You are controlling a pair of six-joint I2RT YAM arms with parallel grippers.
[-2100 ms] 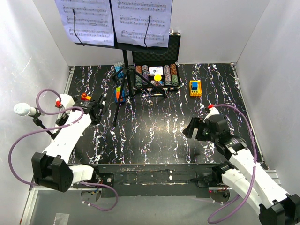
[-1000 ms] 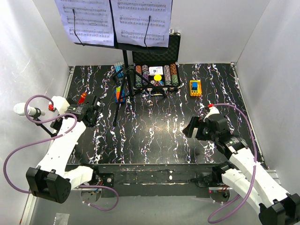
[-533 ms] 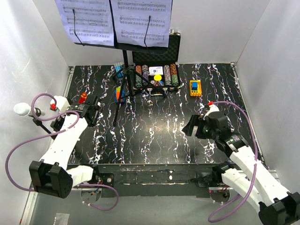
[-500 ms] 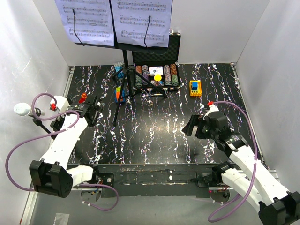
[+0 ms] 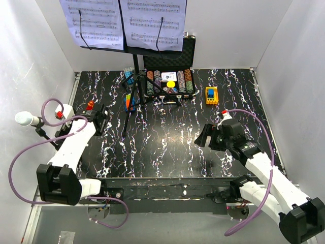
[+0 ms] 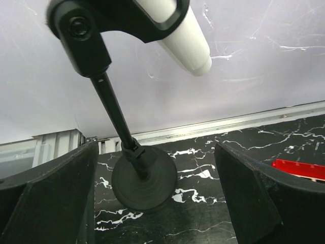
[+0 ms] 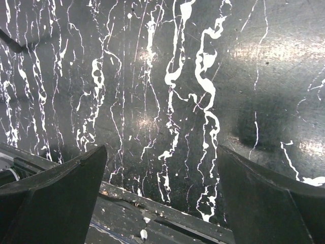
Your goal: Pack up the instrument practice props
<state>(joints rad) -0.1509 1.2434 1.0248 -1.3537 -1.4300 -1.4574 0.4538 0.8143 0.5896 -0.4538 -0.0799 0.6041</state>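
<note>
The black tripod music stand (image 5: 134, 66) stands at the back with two white sheet-music pages (image 5: 91, 23) clipped on its desk. The white microphone (image 5: 23, 119) on its black stand is at the left wall. In the left wrist view the microphone (image 6: 177, 30) is overhead and the round base (image 6: 144, 178) sits on the table ahead of my left gripper (image 6: 152, 203). The jaws are wide open and apart from the base. My right gripper (image 5: 203, 136) is open and empty over the table's front right, as the right wrist view (image 7: 162, 193) shows.
An open black case of poker chips (image 5: 170, 81) lies behind the tripod legs. Colourful toy blocks (image 5: 129, 101) sit among the legs, a red toy (image 5: 90, 105) at the left and a yellow toy (image 5: 212, 95) at the right. White walls enclose three sides.
My left arm's wrist has shifted slightly beside the microphone stand. My right gripper has crept a little to the left. The music stand and the microphone have not moved.
</note>
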